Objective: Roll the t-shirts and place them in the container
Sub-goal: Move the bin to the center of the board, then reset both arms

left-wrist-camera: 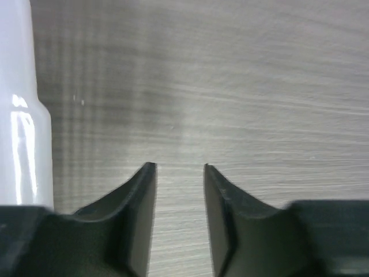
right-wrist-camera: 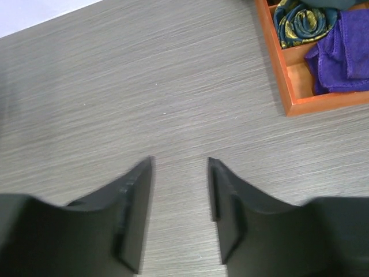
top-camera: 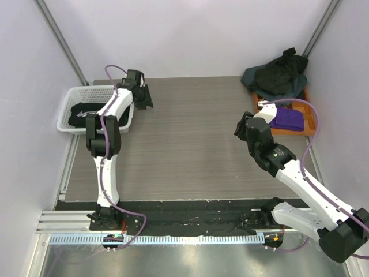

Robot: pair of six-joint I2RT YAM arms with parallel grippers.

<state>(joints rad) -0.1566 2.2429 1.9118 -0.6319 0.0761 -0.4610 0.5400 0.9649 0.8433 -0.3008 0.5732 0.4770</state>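
Note:
A heap of dark t-shirts [top-camera: 278,74], black over slate grey, lies at the back right, partly on the orange tray [top-camera: 308,131]. Another black t-shirt with white lettering [top-camera: 86,113] sits inside the white basket [top-camera: 74,95] at the left. My left gripper [top-camera: 144,99] hangs just right of the basket; in the left wrist view it [left-wrist-camera: 180,167] is open over bare table with nothing between the fingers. My right gripper [top-camera: 241,129] is left of the tray, and in the right wrist view it [right-wrist-camera: 180,160] is open and empty above the tabletop.
The orange tray [right-wrist-camera: 275,63] also holds a folded purple cloth [right-wrist-camera: 341,51] and a blue-and-gold patterned cloth [right-wrist-camera: 302,20]. A glossy white surface [left-wrist-camera: 17,115] fills the left edge of the left wrist view. Grey walls close in both sides.

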